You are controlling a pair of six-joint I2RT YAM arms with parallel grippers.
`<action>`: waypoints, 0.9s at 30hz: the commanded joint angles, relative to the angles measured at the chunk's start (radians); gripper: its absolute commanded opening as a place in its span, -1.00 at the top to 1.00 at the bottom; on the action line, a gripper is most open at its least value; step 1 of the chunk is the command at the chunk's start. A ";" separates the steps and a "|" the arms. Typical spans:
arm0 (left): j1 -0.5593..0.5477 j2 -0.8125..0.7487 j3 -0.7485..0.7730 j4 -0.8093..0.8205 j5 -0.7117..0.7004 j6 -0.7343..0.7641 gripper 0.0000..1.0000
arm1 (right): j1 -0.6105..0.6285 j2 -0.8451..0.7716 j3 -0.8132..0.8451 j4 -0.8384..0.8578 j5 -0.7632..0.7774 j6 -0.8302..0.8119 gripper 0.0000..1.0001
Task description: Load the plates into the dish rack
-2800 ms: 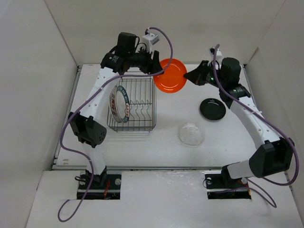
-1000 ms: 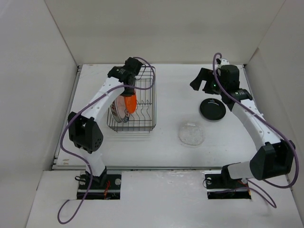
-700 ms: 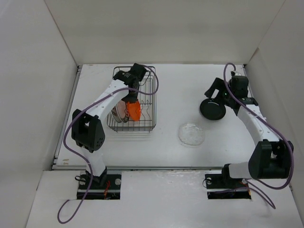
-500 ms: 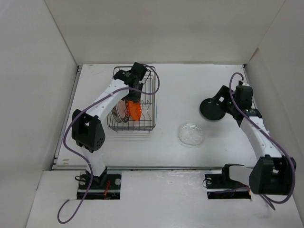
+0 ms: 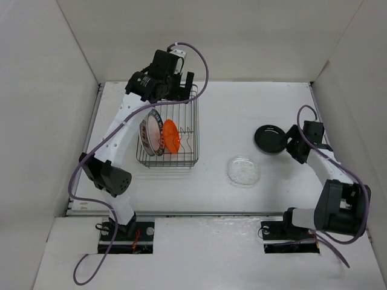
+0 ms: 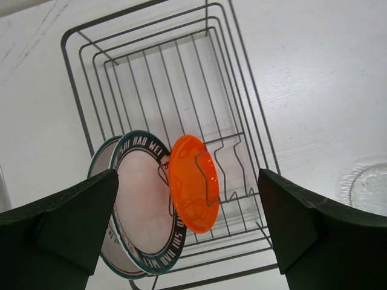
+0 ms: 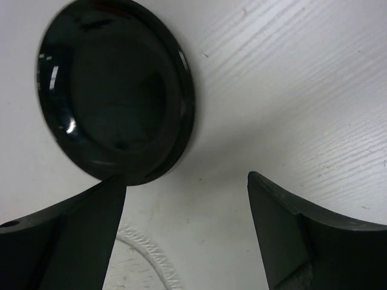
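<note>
From above, the left gripper (image 5: 173, 84) hangs over the far end of the dish rack (image 5: 188, 158), a black wire basket on the left half of the white table (image 5: 224, 109); its fingers look parted, with nothing between them. Inside the rack an orange plate (image 5: 170, 136) stands on edge among the dividers, and to its left a green-rimmed plate (image 5: 153, 134) also stands on edge. A black plate (image 5: 270, 139) lies flat on the right side of the table, with the right gripper (image 5: 291, 145) low at its right edge. A clear glass plate (image 5: 243, 170) lies flat nearer the arms, between the rack and the black plate and apart from both. The left wrist camera shows the left gripper's fingers (image 6: 57, 232) spread wide and empty, looking down on the rack (image 6: 251, 115). The orange plate (image 6: 190, 190) leans against an upright wire divider, the green-rimmed plate (image 6: 142, 211) is just beside it, and another plate (image 6: 101, 158) behind that is mostly hidden. The glass plate (image 6: 369, 187) shows at the right edge. In the right wrist camera, the right gripper's fingers (image 7: 299, 241) stand apart with bare table between them. The black plate (image 7: 115, 103) lies just ahead, its near rim at one fingertip; whether they touch cannot be told.
</note>
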 commanded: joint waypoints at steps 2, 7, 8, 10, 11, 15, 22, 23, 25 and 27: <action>-0.005 -0.024 0.074 0.038 0.129 0.050 -1.00 | -0.038 0.080 0.009 0.076 -0.039 -0.019 -0.70; -0.005 -0.024 0.055 0.062 0.174 0.059 -1.00 | -0.066 0.221 0.058 0.115 -0.098 -0.019 -0.40; -0.005 -0.024 0.055 0.071 0.184 0.059 -1.00 | -0.066 0.245 0.072 0.115 -0.120 -0.019 -0.33; -0.005 -0.024 0.055 0.071 0.206 0.059 -1.00 | -0.066 0.300 0.096 0.115 -0.130 -0.019 -0.14; -0.005 -0.024 0.042 0.071 0.215 0.059 -1.00 | -0.066 0.314 0.096 0.115 -0.142 -0.019 -0.14; -0.005 -0.024 0.018 0.091 0.215 0.070 -1.00 | -0.066 0.377 0.128 0.125 -0.157 -0.019 -0.14; -0.005 -0.024 -0.002 0.100 0.215 0.070 -1.00 | -0.066 0.426 0.150 0.125 -0.182 -0.019 0.37; -0.005 -0.024 -0.002 0.100 0.224 0.070 -1.00 | -0.066 0.435 0.164 0.110 -0.170 -0.019 0.50; -0.005 -0.024 -0.002 0.100 0.224 0.070 -1.00 | -0.066 0.435 0.173 0.092 -0.170 -0.019 0.92; -0.005 -0.024 -0.002 0.100 0.224 0.070 -1.00 | -0.066 0.444 0.173 0.092 -0.161 -0.019 1.00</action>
